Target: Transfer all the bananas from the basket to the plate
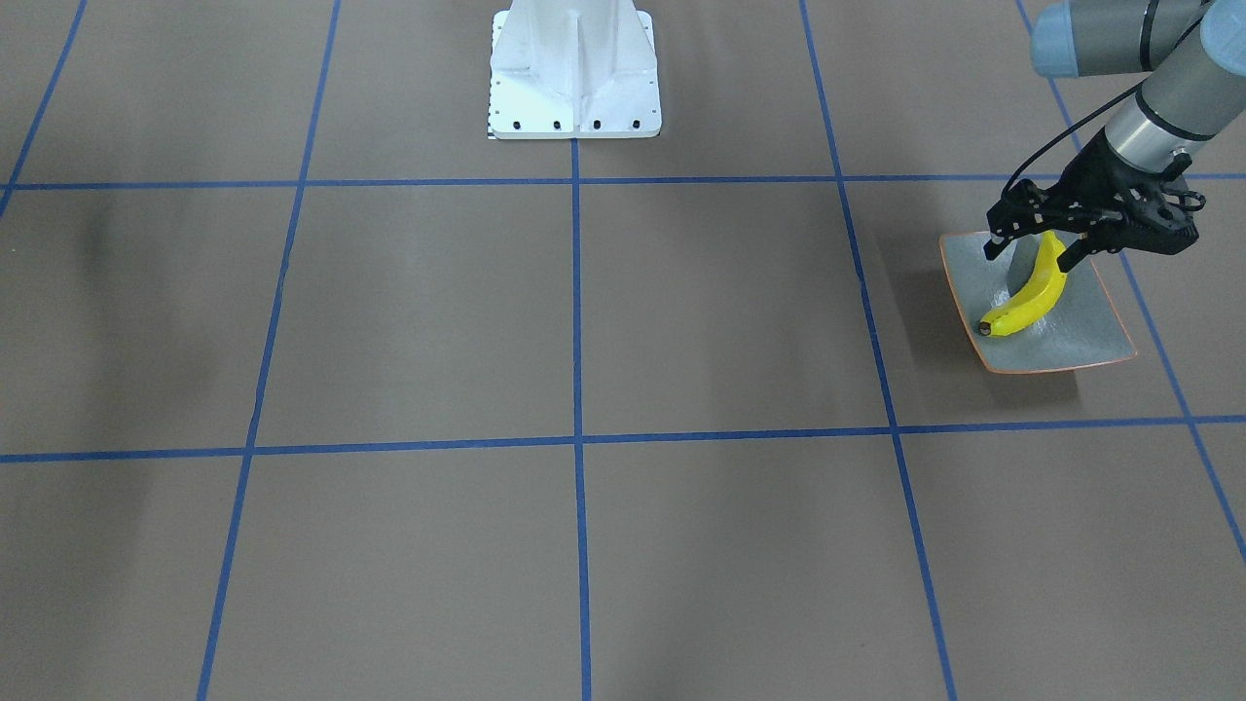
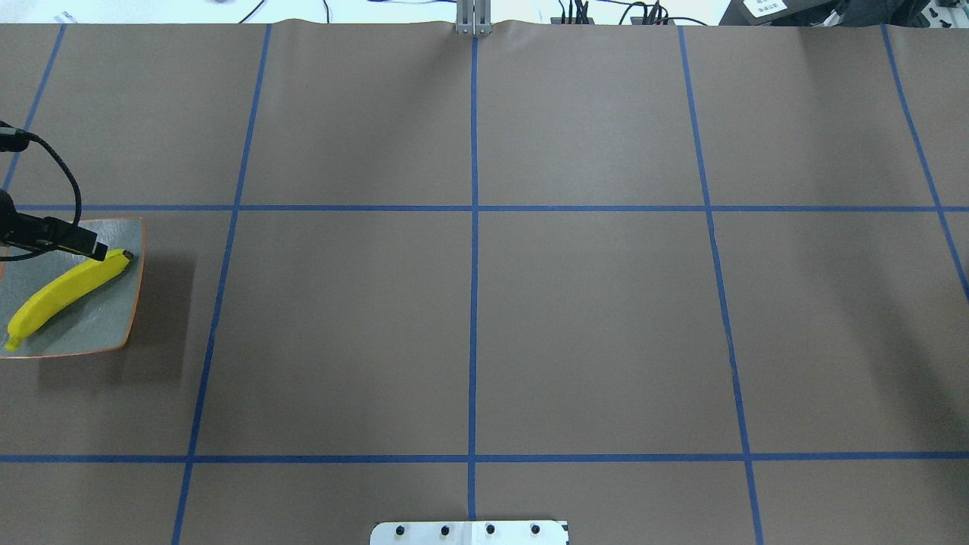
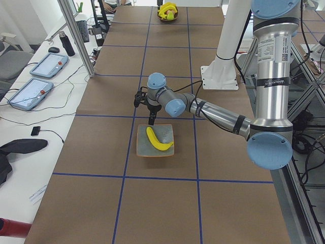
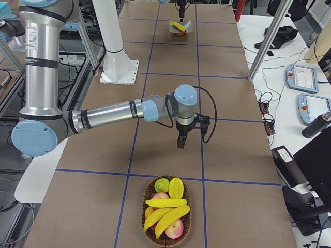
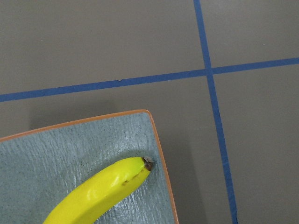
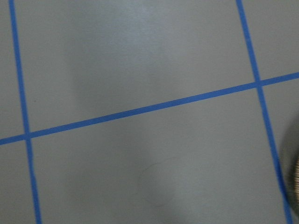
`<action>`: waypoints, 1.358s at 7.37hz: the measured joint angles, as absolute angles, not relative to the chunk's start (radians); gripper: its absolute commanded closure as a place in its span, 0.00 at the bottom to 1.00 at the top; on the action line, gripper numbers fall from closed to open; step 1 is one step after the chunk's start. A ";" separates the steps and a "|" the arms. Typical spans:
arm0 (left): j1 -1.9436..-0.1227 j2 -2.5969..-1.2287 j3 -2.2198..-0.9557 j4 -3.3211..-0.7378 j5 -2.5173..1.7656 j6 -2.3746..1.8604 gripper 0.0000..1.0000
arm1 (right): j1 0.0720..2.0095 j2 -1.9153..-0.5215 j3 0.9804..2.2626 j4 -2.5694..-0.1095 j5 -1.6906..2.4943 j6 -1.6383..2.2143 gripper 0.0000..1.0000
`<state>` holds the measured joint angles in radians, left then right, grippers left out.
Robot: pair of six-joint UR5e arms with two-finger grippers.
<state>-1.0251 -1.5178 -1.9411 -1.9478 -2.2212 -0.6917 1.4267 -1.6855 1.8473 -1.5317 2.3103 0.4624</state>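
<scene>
Hanging over the plate: the left gripper (image 1: 1032,255), jaws apart, one on either side of the banana's (image 1: 1032,297) upper end and not squeezing it. It looks let go.
Banana: lies slantwise across the plate (image 1: 1081,331), dark tip just inside one rim, so it rests wholly in the dish.
Plate: at the desk's (image 1: 584,321) end on the robot's left.
Basket (image 4: 160,239): at the opposite end, holding three bananas (image 4: 168,203) among other fruit (image 4: 162,185), not yet moved.
Right gripper (image 4: 181,140): points down over bare desk near the basket, probably placed for the next pick. Its jaws are apart.
</scene>
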 measured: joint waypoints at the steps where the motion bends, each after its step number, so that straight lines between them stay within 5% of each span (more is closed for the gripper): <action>1: -1.024 -1.518 -1.942 -1.948 -2.221 -0.693 0.00 | 1.482 -1.715 1.792 -1.531 2.313 0.349 0.00; 10: -1.025 -1.525 -1.952 -1.947 -2.220 -0.693 0.00 | 1.606 -1.806 1.465 -1.318 2.274 0.146 0.06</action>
<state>-1.0247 -1.5247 -1.9517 -1.9472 -2.2197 -0.6934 1.6060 -1.8064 1.4649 -1.3175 2.2744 0.1461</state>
